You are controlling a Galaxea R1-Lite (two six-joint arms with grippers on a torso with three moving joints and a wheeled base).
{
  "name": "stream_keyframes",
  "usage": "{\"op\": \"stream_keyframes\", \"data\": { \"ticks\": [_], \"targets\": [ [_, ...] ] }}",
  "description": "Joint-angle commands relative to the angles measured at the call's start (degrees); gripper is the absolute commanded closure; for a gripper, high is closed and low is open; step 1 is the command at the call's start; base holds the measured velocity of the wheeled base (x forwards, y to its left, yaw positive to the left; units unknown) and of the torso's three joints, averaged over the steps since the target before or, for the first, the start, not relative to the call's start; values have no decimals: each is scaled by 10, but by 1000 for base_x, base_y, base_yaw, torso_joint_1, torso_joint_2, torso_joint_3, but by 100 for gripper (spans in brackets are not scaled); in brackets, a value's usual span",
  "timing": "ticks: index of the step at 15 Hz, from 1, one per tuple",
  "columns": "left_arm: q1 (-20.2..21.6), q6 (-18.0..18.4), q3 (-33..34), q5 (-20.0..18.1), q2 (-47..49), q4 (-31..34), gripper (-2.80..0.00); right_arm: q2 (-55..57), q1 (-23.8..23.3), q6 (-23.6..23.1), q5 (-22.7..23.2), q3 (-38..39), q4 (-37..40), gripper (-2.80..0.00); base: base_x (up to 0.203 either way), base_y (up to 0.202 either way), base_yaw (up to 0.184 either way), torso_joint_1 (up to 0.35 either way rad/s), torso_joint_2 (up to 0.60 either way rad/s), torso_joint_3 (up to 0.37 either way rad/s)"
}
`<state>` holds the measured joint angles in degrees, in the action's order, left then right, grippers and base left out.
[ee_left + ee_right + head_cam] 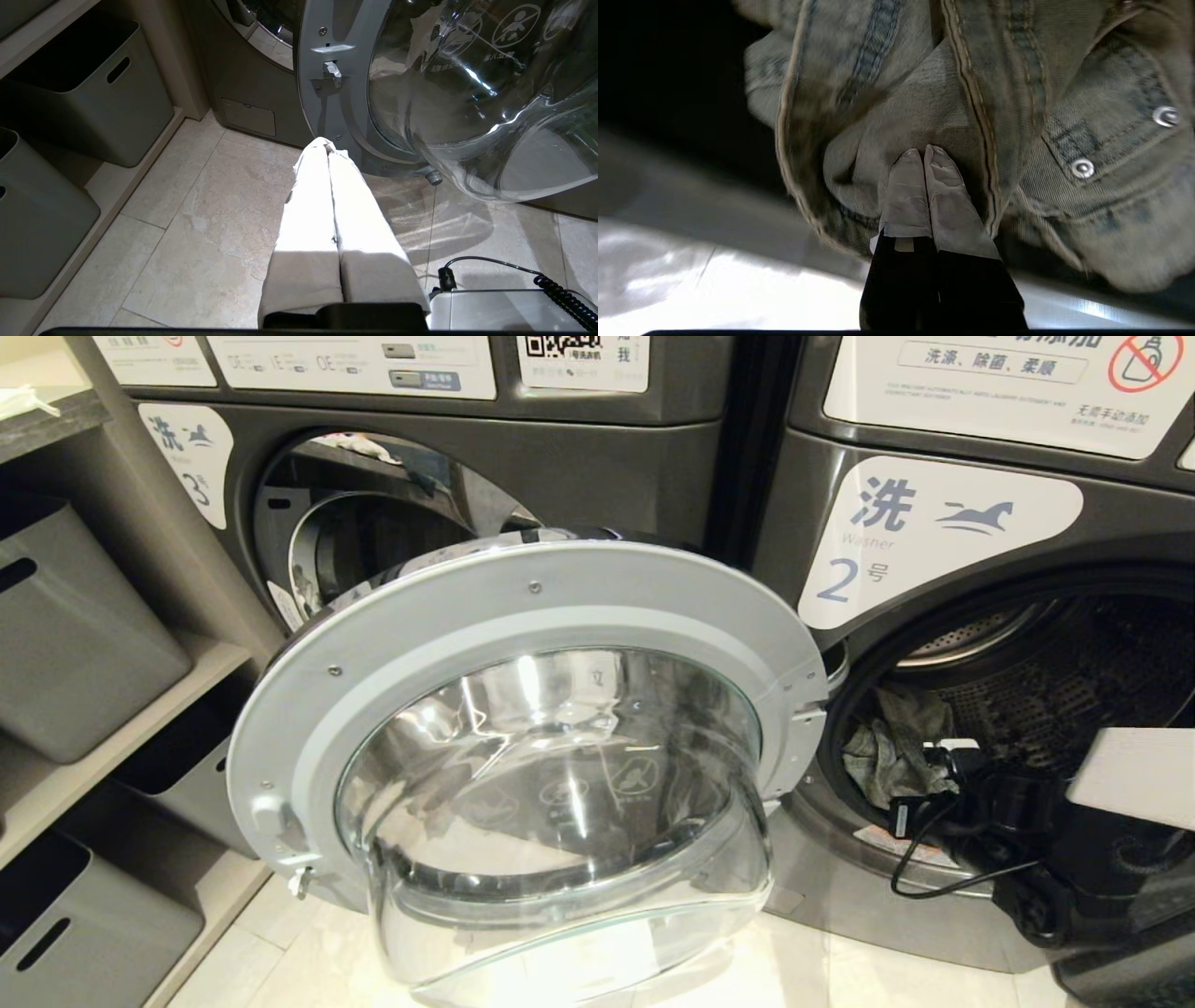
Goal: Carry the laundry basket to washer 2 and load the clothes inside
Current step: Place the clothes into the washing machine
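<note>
Two washers stand side by side: washer 3 (pixel 187 457) on the left, washer 2 (pixel 934 523) on the right, its glass door (pixel 523 756) swung wide. Left tool (pixel 328 145) hangs clenched and empty over the floor tiles (pixel 196 219). Right tool (pixel 924 151), at washer 2's drum mouth, pinches the denim garment (pixel 924 93), which lies inside the drum.

1. Indoor light from above streaks the glass bowl of the open door (pixel 560 784) with white glare, and the floor tiles (pixel 308 943) under it are washed pale.
2. The drum (pixel 1055 681) stays dim; shelf bins (pixel 75 625) sit in shadow.
3. Straight edges bow toward the head view's borders.
4. The left gripper (pixel 329 144) is blown out white on its lit half, shaded nearer the camera.
5. The denim (pixel 971 93) is motion-blurred at its edges against black.
</note>
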<state>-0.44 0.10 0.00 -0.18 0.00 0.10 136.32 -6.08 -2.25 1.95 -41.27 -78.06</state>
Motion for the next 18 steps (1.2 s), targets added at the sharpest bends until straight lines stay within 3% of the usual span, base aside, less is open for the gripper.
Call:
{"op": "stream_keyframes", "data": {
  "ticks": [1, 6, 10, 13, 18],
  "targets": [
    [0, 0, 0, 0, 1, 0, 0, 41, -8, -5, 1, -72, 25, 0, 0, 0, 0, 0, 0, 0],
    [0, 0, 0, 0, 1, 0, 0, 79, -11, -6, -6, -241, 74, 0, 0, 0, 0, 0, 0, 0],
    [0, 0, 0, 0, 1, 0, 0, 90, -29, -25, -67, -321, 74, 0, 0, 0, 0, 0, 0, 0],
    [0, 0, 0, 0, 1, 0, 0, 35, -34, -23, -67, -297, 73, 0, 0, 0, 0, 0, 0, 0],
    [0, 0, 0, 0, 1, 0, 0, -141, -25, 51, -48, -70, 86, 0, 0, 0, 0, 0, 0, 0]
  ]
}}
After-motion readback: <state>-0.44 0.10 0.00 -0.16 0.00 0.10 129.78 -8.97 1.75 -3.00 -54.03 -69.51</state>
